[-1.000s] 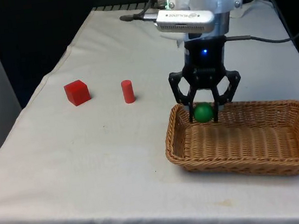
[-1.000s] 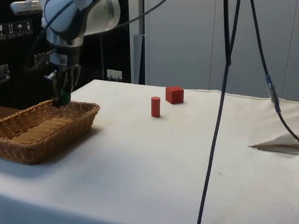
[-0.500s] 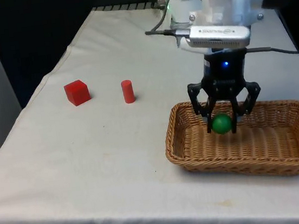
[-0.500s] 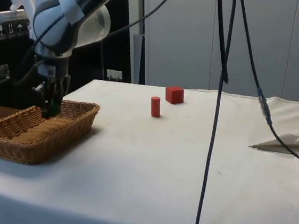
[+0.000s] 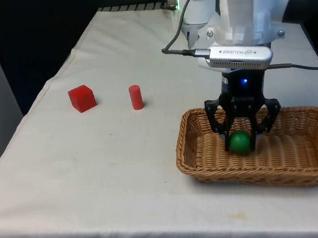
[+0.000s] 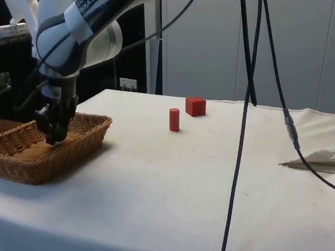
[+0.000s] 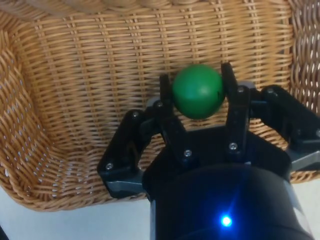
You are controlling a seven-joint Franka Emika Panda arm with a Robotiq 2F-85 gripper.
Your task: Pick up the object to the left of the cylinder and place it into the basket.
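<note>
My gripper [image 5: 241, 141] is shut on a green ball [image 5: 240, 142] and holds it low inside the wicker basket [image 5: 259, 175], near the end that faces the cylinder. In the wrist view the two fingers [image 7: 166, 95] press the green ball [image 7: 197, 91] from both sides, just above the woven floor of the basket [image 7: 75, 75]. From the side, the gripper [image 6: 54, 134] dips below the rim of the basket [image 6: 37, 163]. A red cylinder [image 5: 136, 97] stands upright on the cloth, with a red cube [image 5: 81, 97] to its left in the front view.
In the side view, the red cylinder [image 6: 174, 119] and red cube [image 6: 195, 105] stand well away from the basket. Black cables [image 6: 244, 109] hang down in front of that camera. A fold of cloth [image 6: 325, 160] lies at the table's right.
The gripper has carried the green ball from above the basket's near-cylinder rim down and further into the basket. The cube and cylinder have not moved.
</note>
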